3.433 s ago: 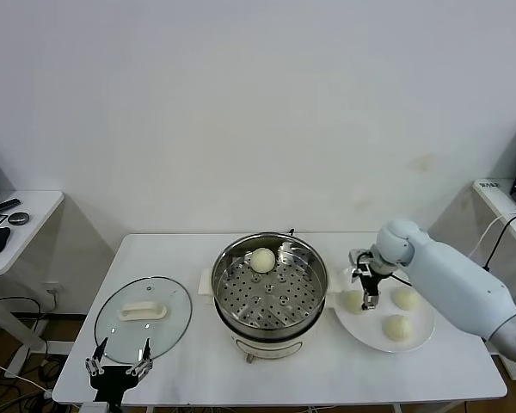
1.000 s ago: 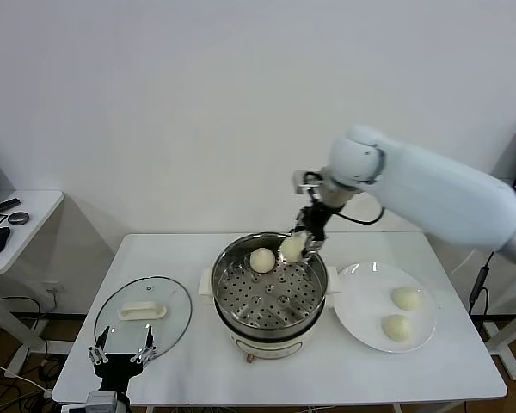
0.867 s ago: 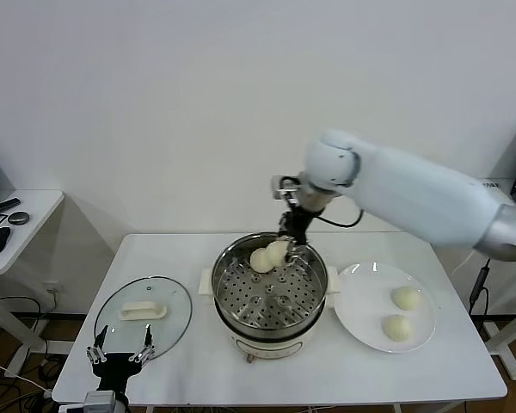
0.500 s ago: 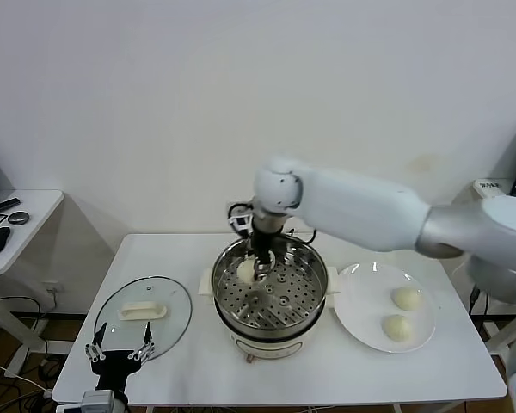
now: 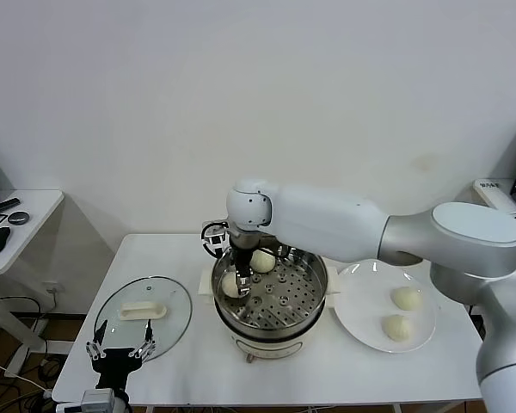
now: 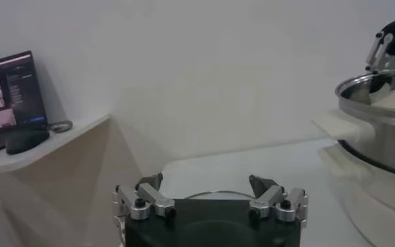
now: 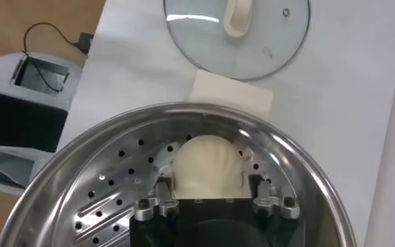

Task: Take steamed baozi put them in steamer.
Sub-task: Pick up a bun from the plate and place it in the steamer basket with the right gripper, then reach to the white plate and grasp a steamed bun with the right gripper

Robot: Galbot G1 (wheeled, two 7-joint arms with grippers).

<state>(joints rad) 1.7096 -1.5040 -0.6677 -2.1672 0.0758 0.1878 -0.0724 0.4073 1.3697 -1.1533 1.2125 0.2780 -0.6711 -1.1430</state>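
Baozi [image 7: 206, 158] between right end effector [image 7: 209, 189] fingers

Cream-white baozi [image 5: 231, 285] sit in a shiny silver steamer [image 5: 270, 323] dotted with dark round holes; plate [image 5: 361, 317] and tabletop [image 5: 189, 361] are white, the lid [image 5: 143, 319] clear glass.

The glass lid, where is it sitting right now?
In the head view the glass lid lies flat on the white table, to the robot's left of the steamer, just beyond the parked left gripper.
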